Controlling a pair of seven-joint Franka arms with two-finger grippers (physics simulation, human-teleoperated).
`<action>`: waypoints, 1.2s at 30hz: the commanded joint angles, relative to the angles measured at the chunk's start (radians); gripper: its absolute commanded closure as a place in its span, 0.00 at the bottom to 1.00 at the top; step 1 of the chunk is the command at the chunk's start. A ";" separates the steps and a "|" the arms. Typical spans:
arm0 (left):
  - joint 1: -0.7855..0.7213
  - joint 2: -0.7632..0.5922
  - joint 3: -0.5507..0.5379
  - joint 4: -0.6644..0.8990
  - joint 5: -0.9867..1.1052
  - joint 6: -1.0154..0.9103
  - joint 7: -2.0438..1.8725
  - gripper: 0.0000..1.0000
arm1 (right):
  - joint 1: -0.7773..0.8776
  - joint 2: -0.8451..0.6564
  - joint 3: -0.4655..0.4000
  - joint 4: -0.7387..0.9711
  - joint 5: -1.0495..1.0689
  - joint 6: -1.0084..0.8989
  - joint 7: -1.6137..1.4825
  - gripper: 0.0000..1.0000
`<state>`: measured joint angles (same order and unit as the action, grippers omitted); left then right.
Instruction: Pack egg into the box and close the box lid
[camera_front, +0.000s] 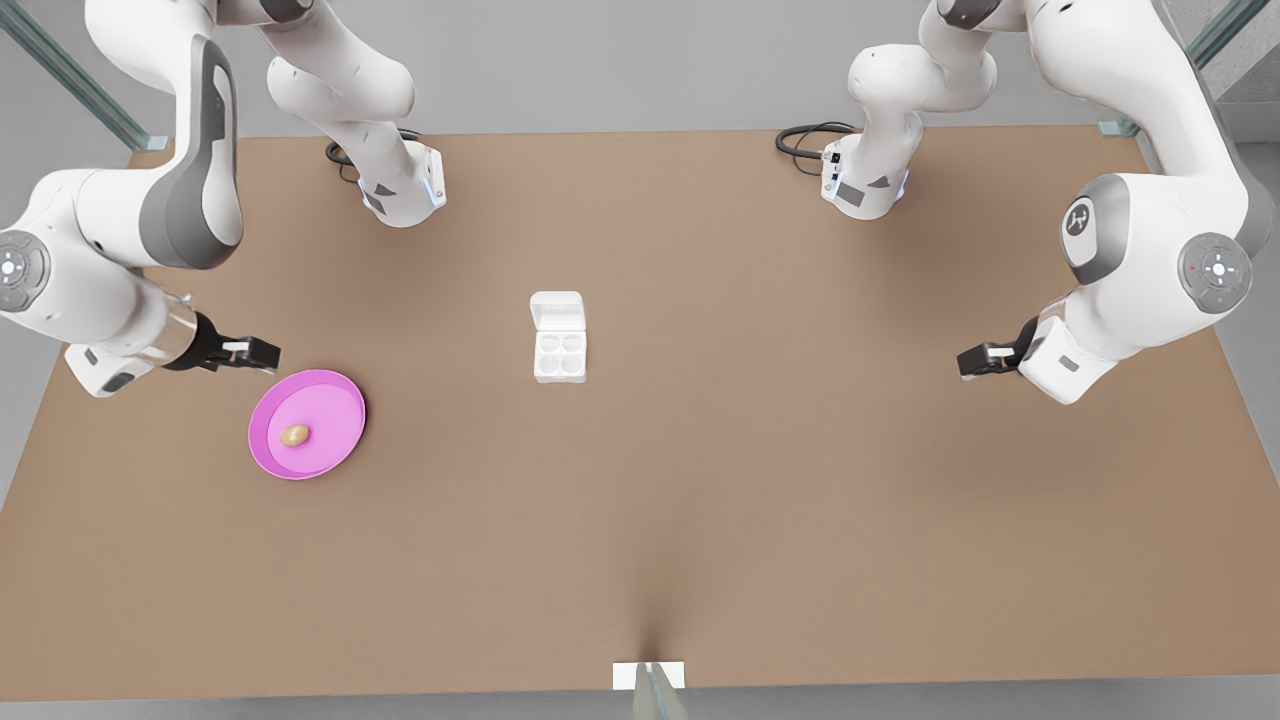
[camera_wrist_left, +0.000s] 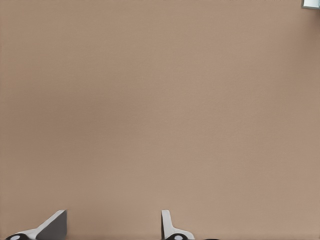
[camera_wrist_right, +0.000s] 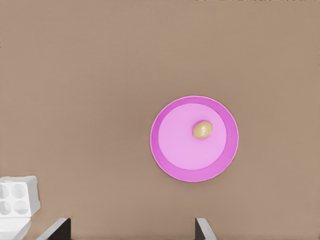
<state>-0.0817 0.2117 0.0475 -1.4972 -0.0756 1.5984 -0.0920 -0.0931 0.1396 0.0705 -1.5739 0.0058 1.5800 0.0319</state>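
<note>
Small tan-brown oval egg (camera_front: 294, 435) is lying on the round pink plate (camera_front: 335, 400) at the front view's left, well apart from the white four-cup egg carton (camera_front: 560, 356) sitting mid-table, its hinged white lid (camera_front: 556, 311) standing open. Right gripper (camera_front: 262, 353) is hovering just beside the plate, fingers (camera_wrist_right: 204, 229) spread, empty. Left gripper (camera_front: 968, 361) is waiting over bare brown table (camera_front: 760, 480) at the front view's right, fingers (camera_wrist_left: 52, 225) parted, empty.

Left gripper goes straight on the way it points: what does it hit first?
Bare table, most likely: nothing lies ahead of the open left gripper. Depth is unclear. The right gripper, open, hovers by the plate with the egg.
</note>
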 joint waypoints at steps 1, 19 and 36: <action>0.000 0.000 0.000 0.000 0.000 0.000 0.000 0.00 | 0.000 0.000 0.000 0.000 0.000 0.000 0.000 0.00; 0.002 0.060 0.011 0.000 -0.029 0.018 0.002 0.00 | -0.037 -0.084 0.095 -0.753 -0.293 0.813 0.488 0.00; 0.005 0.075 0.012 0.000 -0.053 0.020 0.003 0.00 | -0.060 0.161 -0.112 -0.847 -0.293 1.264 0.488 0.00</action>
<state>-0.0777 0.2878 0.0598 -1.4972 -0.1273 1.6183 -0.0890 -0.1424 0.3127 -0.0449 -2.4164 -0.2855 2.8577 0.5214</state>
